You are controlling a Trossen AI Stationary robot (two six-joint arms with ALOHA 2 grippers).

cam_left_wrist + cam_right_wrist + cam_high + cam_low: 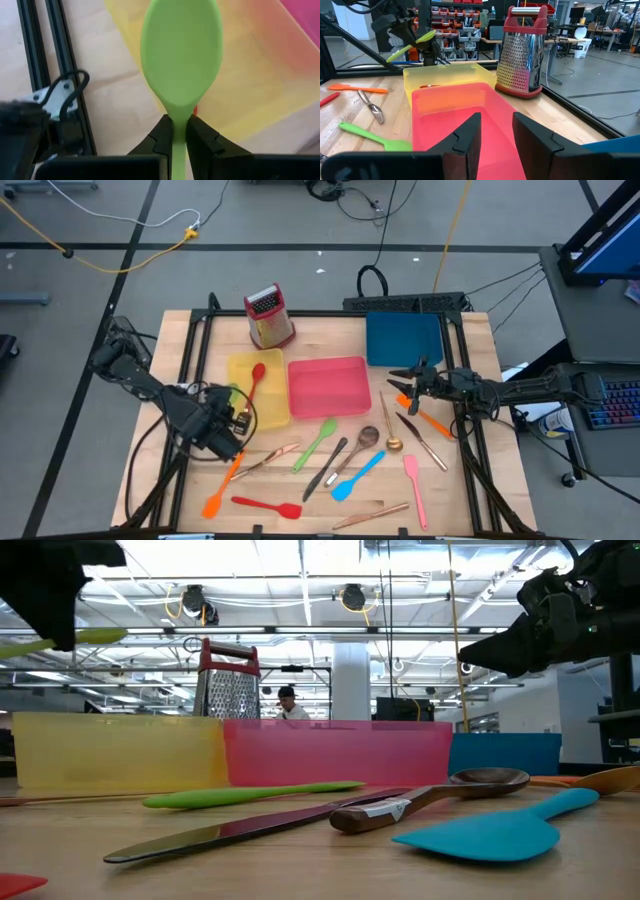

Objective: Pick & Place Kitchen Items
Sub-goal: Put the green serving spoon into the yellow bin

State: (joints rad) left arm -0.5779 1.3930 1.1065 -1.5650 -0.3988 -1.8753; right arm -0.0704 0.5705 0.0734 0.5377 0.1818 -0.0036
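We see the left gripper [179,131] at the left of the high view, above the yellow tray's left edge; its jaws are nearly closed and pinch the neck of a green spoon [181,57], which they hold clear of the tabletop [465,500] with the bowl pointing toward the yellow tray [268,415]. In the right wrist view the same spoon shows at upper left, raised above that tray's far side.

The right gripper [496,131] hangs at centre right of the high view, right of the pink tray [328,385] and just in front of the blue tray [403,338]; its jaws stand partly open and we see nothing between them.

We count three trays in a row across the middle of the high view: one yellow, one pink, one blue. A red spoon [256,377] lies in the yellow tray. One red-topped box grater [268,317] stands upright behind the yellow and pink trays.

On the lower half of the tabletop we count one green spatula [316,442], one blue spatula [356,477], one pink spatula [414,488], one red spatula [266,506] and two orange spatulas, one at lower left [223,486] and one under the right gripper [428,420]. Among them lie a dark knife [326,468], a wooden spoon [360,448] and several copper-coloured pieces whose number we cannot tell.
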